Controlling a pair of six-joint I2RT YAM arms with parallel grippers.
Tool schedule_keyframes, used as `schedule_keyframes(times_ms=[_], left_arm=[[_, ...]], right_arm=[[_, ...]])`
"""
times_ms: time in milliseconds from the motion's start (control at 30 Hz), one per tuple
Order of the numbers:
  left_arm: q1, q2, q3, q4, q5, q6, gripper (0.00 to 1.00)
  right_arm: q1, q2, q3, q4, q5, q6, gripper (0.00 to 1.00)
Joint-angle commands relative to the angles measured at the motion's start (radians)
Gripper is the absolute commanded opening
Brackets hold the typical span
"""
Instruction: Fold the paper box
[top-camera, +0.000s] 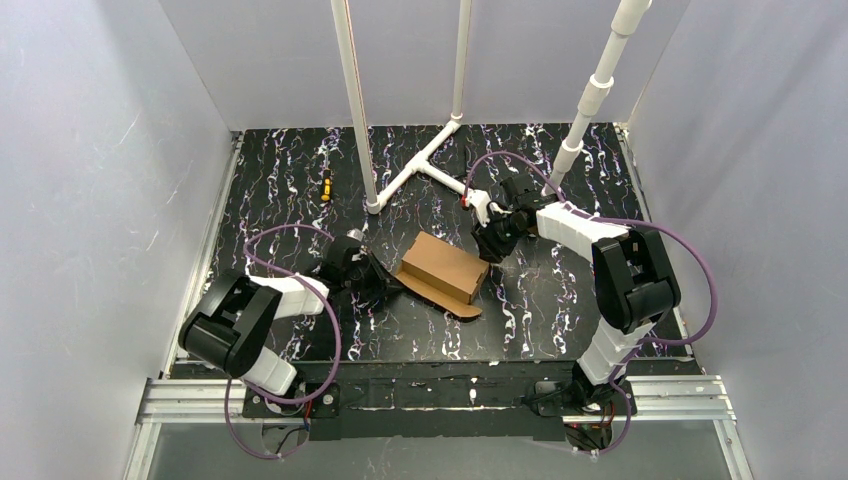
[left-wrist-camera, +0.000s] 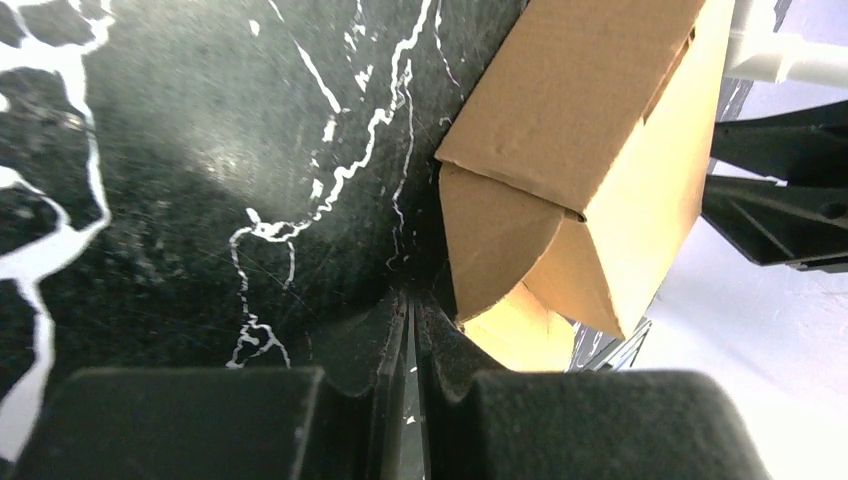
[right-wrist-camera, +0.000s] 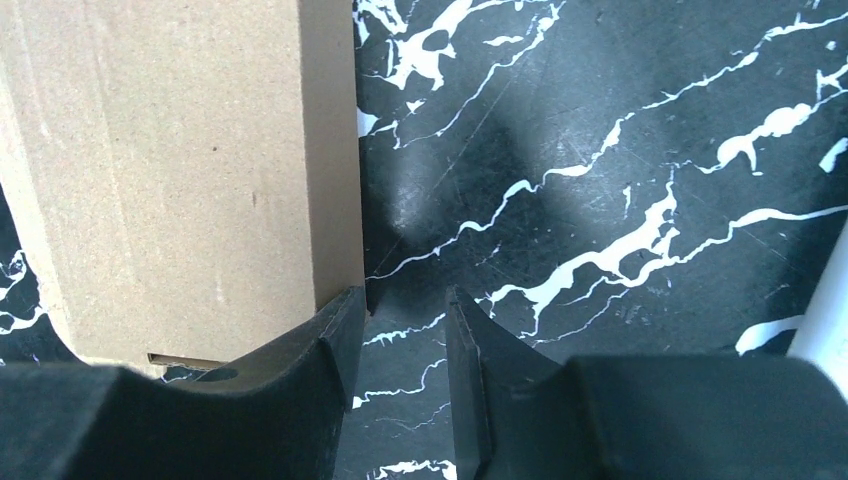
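Closest to the left wrist lens, the left gripper (left-wrist-camera: 412, 308) is seen with its fingers pressed together, only a hairline slit between them and nothing caught there, tips low over the black marbled table (left-wrist-camera: 200, 150). Just to the right of those tips the open end of the paper box (left-wrist-camera: 580, 110) is noted, a rounded flap (left-wrist-camera: 495, 240) part-folded across its mouth; whether flap and fingers touch cannot be told. From above, the box is recorded near the table's middle, between the two grippers, its long axis running from far-left to near-right. The open end is turned toward the left arm, and a second flap (top-camera: 460, 307) lies flat on the table along the near side. The right gripper (right-wrist-camera: 405, 300) is found at the far-right corner, fingers a little apart with only table in the gap. The box wall is set outside that gap and appears to rest against the outer face of one finger (right-wrist-camera: 335, 340). The open end being nearer the left arm, flap-tucking is judged to fall to that side, with the right gripper likely serving as a backstop along the long axis.
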Motion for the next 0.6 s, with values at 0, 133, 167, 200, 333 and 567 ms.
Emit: schedule_keyframes(times_ms=[0,133,167,200,333,567], left_arm=[[0.041,-0.021,0.028,-0.030,0.052,0.058,0.07],[0.065,0.001,0.062,-0.055,0.078,0.083,0.07],[0.070,0.005,0.069,-0.058,0.082,0.088,0.07],[0.076,0.010,0.075,-0.062,0.086,0.091,0.07],[0.093,0.022,0.104,-0.073,0.106,0.104,0.07],[0.159,-0.098,0.118,-0.292,0.002,0.242,0.08]], right_arm=[[0.013,0.015,0.042,-0.030,-0.058,-0.021,0.44],[0.018,0.017,0.044,-0.035,-0.066,-0.026,0.44],[0.018,0.018,0.044,-0.037,-0.068,-0.025,0.45],[0.018,0.019,0.043,-0.037,-0.070,-0.025,0.45],[0.021,0.023,0.046,-0.042,-0.079,-0.027,0.45],[-0.018,-0.010,0.054,-0.013,0.045,0.015,0.63]])
